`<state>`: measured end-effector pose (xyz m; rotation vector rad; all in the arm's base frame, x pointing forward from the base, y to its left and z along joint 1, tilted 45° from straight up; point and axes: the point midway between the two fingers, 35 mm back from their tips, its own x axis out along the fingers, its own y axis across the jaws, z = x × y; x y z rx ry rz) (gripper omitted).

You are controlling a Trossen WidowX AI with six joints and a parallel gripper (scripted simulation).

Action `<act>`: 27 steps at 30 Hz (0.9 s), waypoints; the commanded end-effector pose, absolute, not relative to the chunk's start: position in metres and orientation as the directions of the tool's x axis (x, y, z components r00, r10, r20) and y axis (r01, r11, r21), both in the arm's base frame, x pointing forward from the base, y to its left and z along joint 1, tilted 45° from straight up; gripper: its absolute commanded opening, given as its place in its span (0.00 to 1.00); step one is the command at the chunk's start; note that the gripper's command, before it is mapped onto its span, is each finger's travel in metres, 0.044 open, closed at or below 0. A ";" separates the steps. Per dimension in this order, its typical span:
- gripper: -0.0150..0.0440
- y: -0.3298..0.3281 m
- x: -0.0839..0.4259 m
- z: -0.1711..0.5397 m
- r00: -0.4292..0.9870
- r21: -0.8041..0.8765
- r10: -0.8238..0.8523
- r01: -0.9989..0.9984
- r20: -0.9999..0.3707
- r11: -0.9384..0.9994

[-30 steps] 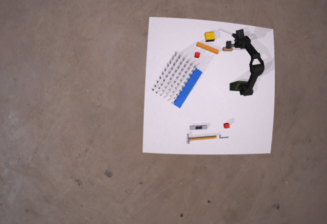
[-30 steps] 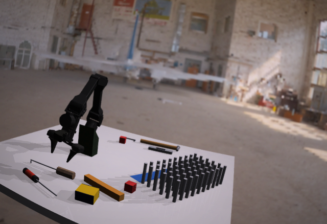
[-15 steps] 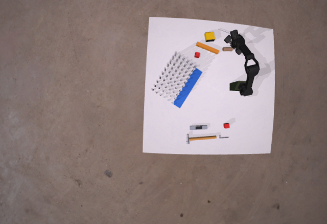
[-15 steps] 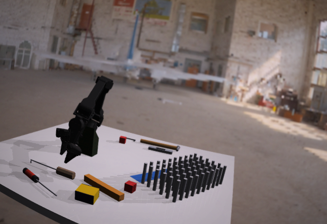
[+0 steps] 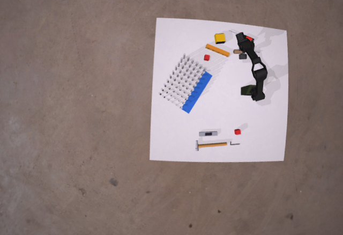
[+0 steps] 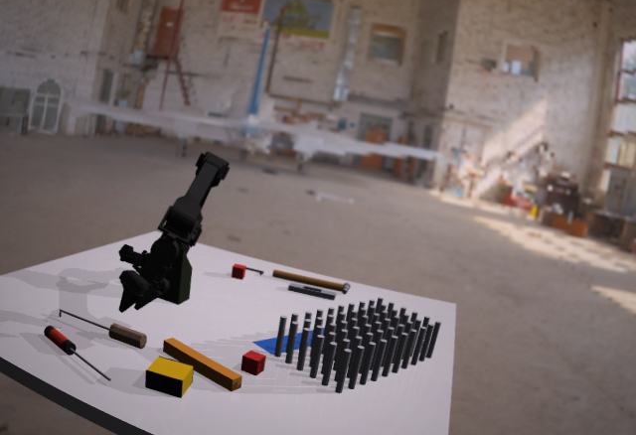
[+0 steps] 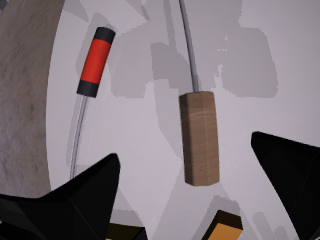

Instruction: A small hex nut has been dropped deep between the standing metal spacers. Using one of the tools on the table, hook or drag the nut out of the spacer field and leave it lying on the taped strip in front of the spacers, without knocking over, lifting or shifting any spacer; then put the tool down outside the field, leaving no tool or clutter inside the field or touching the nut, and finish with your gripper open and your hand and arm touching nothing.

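Note:
My gripper (image 6: 129, 309) (image 7: 187, 150) is open and empty above the hooked tool, whose wooden handle (image 5: 237, 51) (image 6: 127, 335) (image 7: 201, 142) shows between the fingertips in the wrist view. The tool lies on the table, its thin shaft ending in a small bent tip. A tool with a red and black handle (image 5: 249, 38) (image 6: 61, 340) (image 7: 96, 61) and thin shaft lies beside it. The metal spacers (image 5: 184, 56) (image 6: 280, 337) stand upright in rows. The blue taped strip (image 5: 198, 94) (image 6: 266, 344) runs along one side of them. I cannot make out the nut.
An orange bar (image 5: 217, 50) (image 6: 203, 363), a yellow block (image 5: 220, 37) (image 6: 168, 372) and a red cube (image 5: 207, 57) (image 6: 253, 362) lie between tools and spacers. Across the table are a hammer (image 5: 213, 145), a grey bar (image 5: 203, 133), a hex key (image 5: 235, 144) and another red cube (image 5: 237, 131).

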<state>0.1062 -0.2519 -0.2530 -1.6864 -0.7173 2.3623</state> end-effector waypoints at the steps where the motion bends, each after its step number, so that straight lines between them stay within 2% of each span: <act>1: 1.00 -0.249 0.105 -0.254 -0.374 -0.449 0.389 0.086 -0.842 -0.889; 4: 1.00 -0.249 0.105 -0.254 -0.374 -0.449 0.389 0.086 -0.842 -0.889; 10: 0.73 -0.249 0.105 -0.254 -0.374 -0.449 0.389 0.086 -0.842 -0.889; 27: 0.73 -0.241 0.106 -0.264 -0.373 -0.449 0.389 0.086 -0.842 -0.889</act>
